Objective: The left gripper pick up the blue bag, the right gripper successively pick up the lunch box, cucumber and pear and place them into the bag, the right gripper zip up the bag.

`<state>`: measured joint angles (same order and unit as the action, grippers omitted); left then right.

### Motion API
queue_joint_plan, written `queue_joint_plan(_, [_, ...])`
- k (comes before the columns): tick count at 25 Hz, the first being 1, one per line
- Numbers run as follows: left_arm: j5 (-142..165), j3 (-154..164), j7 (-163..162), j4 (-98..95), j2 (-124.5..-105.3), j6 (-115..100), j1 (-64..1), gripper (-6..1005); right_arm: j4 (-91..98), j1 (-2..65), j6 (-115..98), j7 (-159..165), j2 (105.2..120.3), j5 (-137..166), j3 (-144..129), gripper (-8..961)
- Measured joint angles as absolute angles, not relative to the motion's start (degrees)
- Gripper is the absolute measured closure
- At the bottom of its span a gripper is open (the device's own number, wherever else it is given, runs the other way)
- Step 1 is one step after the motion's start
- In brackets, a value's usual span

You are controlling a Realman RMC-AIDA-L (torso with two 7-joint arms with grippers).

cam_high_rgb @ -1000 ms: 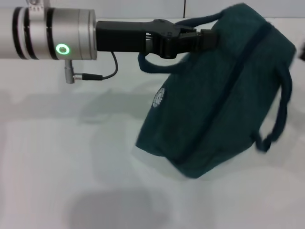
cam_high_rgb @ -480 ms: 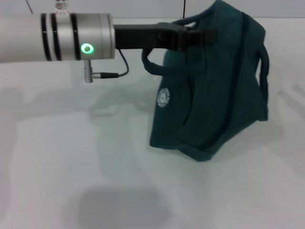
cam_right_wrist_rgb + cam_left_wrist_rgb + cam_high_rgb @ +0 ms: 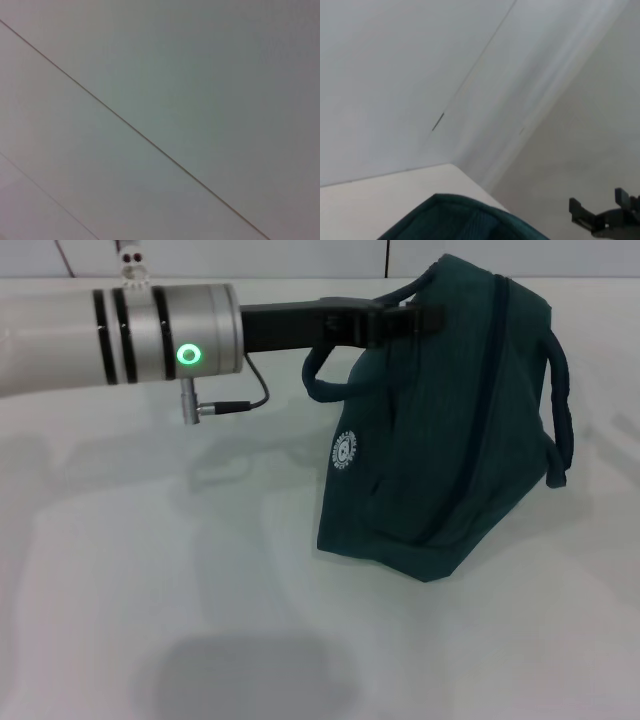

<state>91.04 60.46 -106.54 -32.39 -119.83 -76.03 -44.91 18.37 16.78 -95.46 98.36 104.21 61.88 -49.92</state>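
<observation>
Left gripper (image 3: 425,320), upper centre of frame, clamped on the fabric of the blue bag (image 3: 450,430) | bag hangs centre-right, lower edge at the white table (image 3: 150,590), closed top tipped upper right | right gripper unseen; likely approaches from right.

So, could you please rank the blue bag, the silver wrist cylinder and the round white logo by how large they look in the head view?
Largest to smallest:
1. The blue bag.
2. The silver wrist cylinder, though it sits nearer the camera, so its apparent size is inflated.
3. The round white logo, clearly the smallest.
</observation>
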Motion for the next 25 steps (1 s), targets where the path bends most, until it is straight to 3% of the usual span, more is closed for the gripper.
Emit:
queue_joint_plan(5, [85.7,60.4,-103.0,-32.4,-119.75,-76.7,-42.1,772,18.5,16.9,-96.1,98.3,103.81,61.9,-50.3,149])
queue_joint_plan(10, [83.9,60.3,-101.9,-32.8,-119.71,-77.0,-39.7,589,18.6,17.5,-96.8,97.8,103.54,62.2,-50.4,147])
queue_joint_plan(14, [81.5,60.1,-101.9,-34.7,-118.61,-77.3,-38.2,405,21.7,18.9,-100.7,92.5,103.62,67.0,-50.4,145])
queue_joint_plan(16, [81.2,60.1,-101.7,-37.5,-117.93,-78.1,-37.3,307,25.2,19.8,-103.5,89.3,104.34,70.6,-50.4,144])
queue_joint_plan(25, [80.8,60.0,-92.8,-47.6,-115.04,-90.6,-31.5,143,38.1,21.7,-108.8,76.1,109.7,80.8,-50.4,118])
